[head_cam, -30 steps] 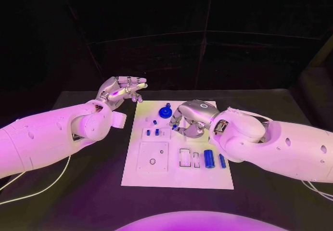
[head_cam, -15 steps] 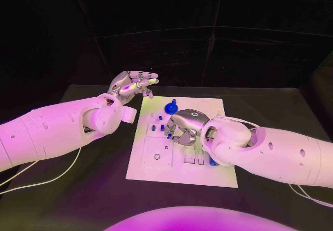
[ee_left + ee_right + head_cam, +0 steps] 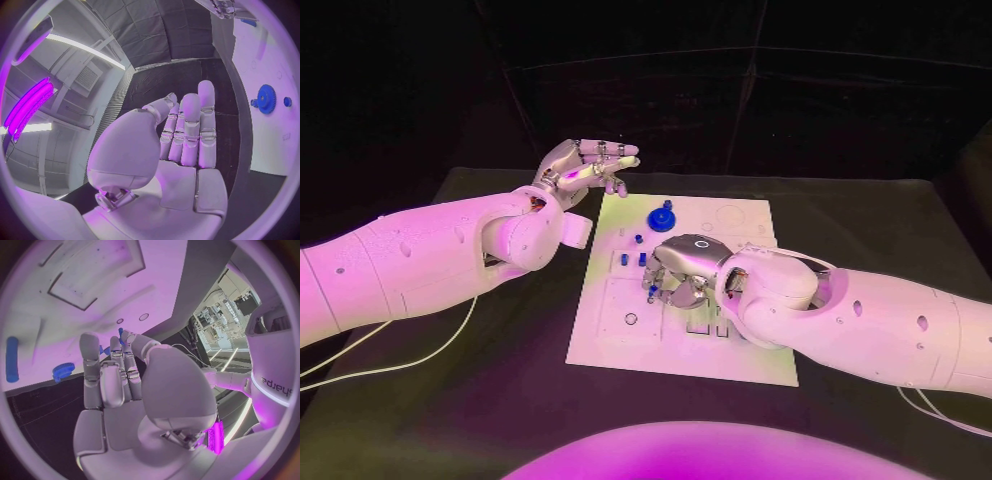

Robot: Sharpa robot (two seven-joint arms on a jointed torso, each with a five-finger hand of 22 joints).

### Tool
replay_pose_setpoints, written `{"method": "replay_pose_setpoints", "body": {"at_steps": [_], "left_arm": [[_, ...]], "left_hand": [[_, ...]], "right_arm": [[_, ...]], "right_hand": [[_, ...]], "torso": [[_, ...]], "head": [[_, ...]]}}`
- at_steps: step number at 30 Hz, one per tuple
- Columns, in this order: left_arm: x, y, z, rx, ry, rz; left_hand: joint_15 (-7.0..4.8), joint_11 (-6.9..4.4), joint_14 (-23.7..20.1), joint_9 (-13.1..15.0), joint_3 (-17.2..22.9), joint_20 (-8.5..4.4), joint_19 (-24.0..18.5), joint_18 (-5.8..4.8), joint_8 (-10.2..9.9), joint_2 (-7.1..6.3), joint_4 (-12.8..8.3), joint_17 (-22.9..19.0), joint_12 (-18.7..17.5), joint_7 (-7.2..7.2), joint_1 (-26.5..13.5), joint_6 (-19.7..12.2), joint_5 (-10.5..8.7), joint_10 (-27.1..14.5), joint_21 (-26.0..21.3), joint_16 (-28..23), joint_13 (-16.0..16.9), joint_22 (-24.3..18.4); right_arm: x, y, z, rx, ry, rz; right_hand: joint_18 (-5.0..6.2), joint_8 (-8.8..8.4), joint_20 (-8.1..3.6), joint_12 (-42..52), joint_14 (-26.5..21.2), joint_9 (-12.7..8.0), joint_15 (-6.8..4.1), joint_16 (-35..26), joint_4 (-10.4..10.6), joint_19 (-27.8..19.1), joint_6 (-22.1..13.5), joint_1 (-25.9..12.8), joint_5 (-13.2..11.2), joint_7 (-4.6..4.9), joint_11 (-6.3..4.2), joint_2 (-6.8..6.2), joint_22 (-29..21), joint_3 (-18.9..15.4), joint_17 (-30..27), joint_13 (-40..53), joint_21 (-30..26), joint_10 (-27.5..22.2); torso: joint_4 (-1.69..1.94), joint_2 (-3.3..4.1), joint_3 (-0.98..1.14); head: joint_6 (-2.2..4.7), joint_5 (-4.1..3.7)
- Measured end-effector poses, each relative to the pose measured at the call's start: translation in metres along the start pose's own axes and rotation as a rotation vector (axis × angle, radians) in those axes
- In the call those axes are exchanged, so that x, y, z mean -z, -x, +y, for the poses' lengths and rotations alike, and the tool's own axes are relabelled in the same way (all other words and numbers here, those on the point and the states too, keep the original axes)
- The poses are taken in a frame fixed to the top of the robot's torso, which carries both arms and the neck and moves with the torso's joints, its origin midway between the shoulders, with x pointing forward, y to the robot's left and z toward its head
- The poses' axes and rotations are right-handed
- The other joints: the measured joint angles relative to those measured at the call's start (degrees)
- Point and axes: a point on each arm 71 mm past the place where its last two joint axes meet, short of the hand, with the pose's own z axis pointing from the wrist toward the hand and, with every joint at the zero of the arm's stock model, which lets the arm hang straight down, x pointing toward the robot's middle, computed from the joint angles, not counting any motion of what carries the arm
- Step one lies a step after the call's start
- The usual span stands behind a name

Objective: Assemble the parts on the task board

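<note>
The black table carries the white task board, a long plate lying in its middle and running away from the robot. The right arm reaches in over the near half of the board, and the right hand hangs low over the board's middle, fingers pointing down among the small parts. From the wrist view its fingers are curled, with the thumb closed against the fingertips, and I cannot tell whether anything is pinched between them. The left hand is held up in the air off the board's far left corner, above the table, fingers loosely curled with gaps between them and nothing in its grasp.

On the board's far end stands a blue gear, well clear of both hands. Nearer, just left of the right hand, a few short blue pegs stand upright in the board. The right wrist view also shows a blue cylinder lying flat on the white plate, apart from the gear. A square recess with a small hole sits on the board's near left part.
</note>
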Motion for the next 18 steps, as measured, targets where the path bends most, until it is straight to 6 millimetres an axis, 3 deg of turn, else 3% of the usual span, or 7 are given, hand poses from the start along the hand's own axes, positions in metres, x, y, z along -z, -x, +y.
{"method": "replay_pose_setpoints", "body": {"at_steps": [18], "left_arm": [[-0.0003, 0.0019, 0.0004, -0.002, 0.003, -0.005]], "left_hand": [[0.0, 0.0, 0.0, 0.0, 0.0, 0.0, 0.0, 0.0, 0.0, 0.0, 0.0, 0.0, 0.0, 0.0, 0.0, 0.0, 0.0, 0.0, 0.0, 0.0, 0.0, 0.0]], "right_arm": [[-0.0033, -0.0066, 0.0026, 0.021, 0.014, 0.029]], "right_hand": [[0.0, -0.02, 0.0, 0.0, 0.0, -0.1, 0.0, 0.0, 0.0, 0.0, 0.0, 0.0, 0.0, 0.0, 0.0, 0.0, 0.0, 0.0, 0.0, -0.1, 0.0, 0.0]], "torso": [[0.07, -0.02, -0.03]], "head": [[-0.32, 0.39]]}}
